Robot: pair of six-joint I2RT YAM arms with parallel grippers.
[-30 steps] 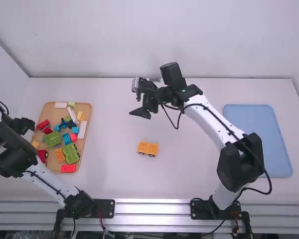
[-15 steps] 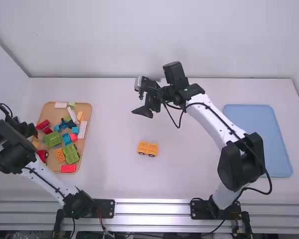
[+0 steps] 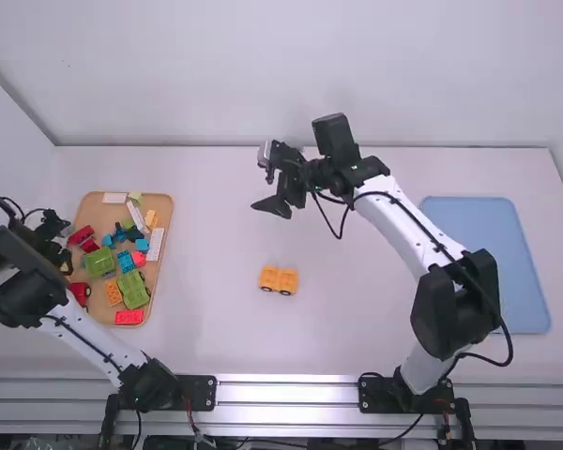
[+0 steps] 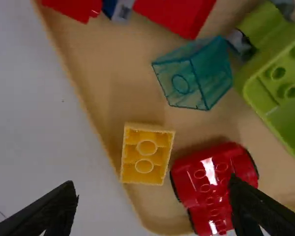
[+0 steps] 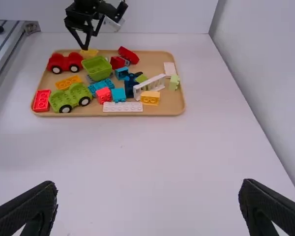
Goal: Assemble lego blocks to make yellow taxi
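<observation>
Left gripper open over yellow block, lower middle of left wrist view; right gripper open too. Block looks light, stiff (hollow side up), probably best pinched by its walls. Wheeled base: high view, lower middle.

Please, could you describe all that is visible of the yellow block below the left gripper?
The yellow block looks like plastic. It is oblong and hollow, with two round tubes inside. It lies upside down on the tan tray, near its rim, beside a red wheeled piece; whether they touch is unclear. The left gripper is open above it.
</observation>
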